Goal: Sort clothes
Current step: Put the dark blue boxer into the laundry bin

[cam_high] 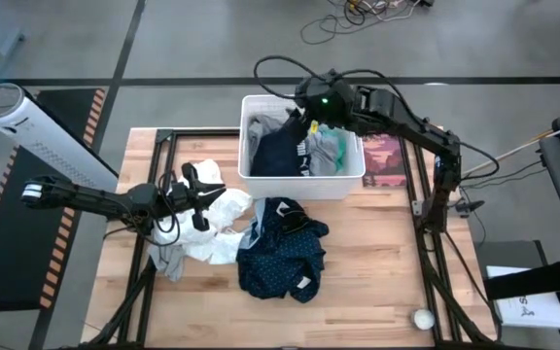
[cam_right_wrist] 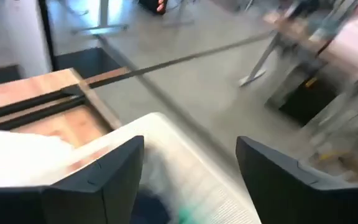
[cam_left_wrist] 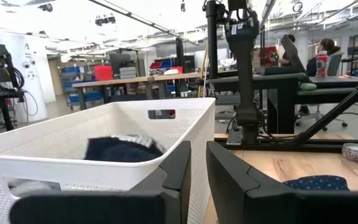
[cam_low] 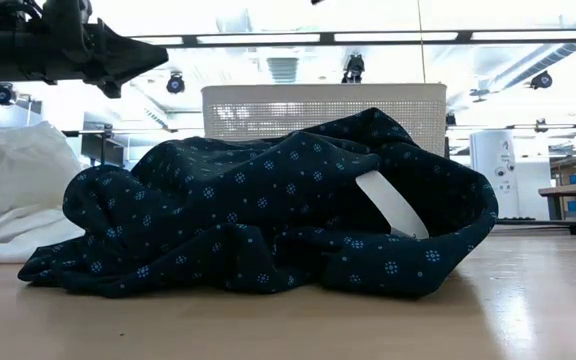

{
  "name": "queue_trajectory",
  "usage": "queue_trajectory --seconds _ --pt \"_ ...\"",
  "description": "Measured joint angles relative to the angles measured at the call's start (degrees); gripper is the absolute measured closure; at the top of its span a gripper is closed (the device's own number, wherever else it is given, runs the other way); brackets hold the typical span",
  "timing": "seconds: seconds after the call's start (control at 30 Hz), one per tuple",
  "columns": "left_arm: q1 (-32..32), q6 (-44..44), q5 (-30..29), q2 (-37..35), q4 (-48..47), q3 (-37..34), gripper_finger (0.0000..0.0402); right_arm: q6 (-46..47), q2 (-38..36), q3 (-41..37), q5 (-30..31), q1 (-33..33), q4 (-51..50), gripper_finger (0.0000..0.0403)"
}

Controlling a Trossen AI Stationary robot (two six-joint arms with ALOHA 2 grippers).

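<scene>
I see the dark navy dotted garment [cam_high: 282, 248] lying crumpled on the table [cam_high: 377, 282], just near of the white plastic basket [cam_high: 304, 183] and roughly at the table's middle. In the low view it fills the foreground as a rumpled heap [cam_low: 268, 215], with a white label or collar strip showing in its folds. Touching its left edge is a pile of white garments [cam_high: 224, 226], and a greyish piece [cam_high: 168, 261] trails from that pile toward the near left. Inside the basket I can make out at least 4 more pieces: a dark navy one [cam_high: 278, 156] on the left side, a grey one [cam_high: 263, 126] at the far left corner, and a teal one [cam_high: 331, 148] on the right side with another grey one beside it.

My left gripper [cam_high: 205, 190] reaches in from the left and hangs over the white pile, just left of the basket's near left corner. Its jaws stand close together with only a narrow gap and nothing between them, as the left wrist view shows [cam_left_wrist: 197, 180]. My right gripper [cam_high: 311, 122] is above the basket's far side, over the clothes there; its jaws are spread wide apart and empty in the right wrist view [cam_right_wrist: 190, 171].

A magenta printed sheet [cam_high: 385, 160] lies on the table right of the basket.
</scene>
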Motion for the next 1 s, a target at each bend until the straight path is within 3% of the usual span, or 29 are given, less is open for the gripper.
queue_trajectory --seconds 0.13,0.37,0.53,0.67,1.0 --pt "0.00 0.00 -0.01 0.00 0.07 0.00 0.0364 7.07 0.00 -3.09 -10.69 -2.53 -3.95 0.0198" --pt "0.00 -0.02 -0.01 0.00 0.13 0.00 0.0364 5.57 0.00 -16.03 -18.28 -5.76 -3.13 0.0383" --pt "0.00 0.25 -0.01 0.00 0.13 0.00 0.0364 6.22 0.00 -27.26 -23.36 -7.69 2.20 0.0391" --pt "0.00 0.33 0.01 0.00 0.13 0.00 0.0364 6.65 0.02 -35.67 -23.73 -8.58 6.37 0.0400" --pt "0.00 0.37 0.01 0.00 0.13 0.00 0.0364 10.86 0.00 -49.86 -30.56 -13.65 17.81 0.0403"
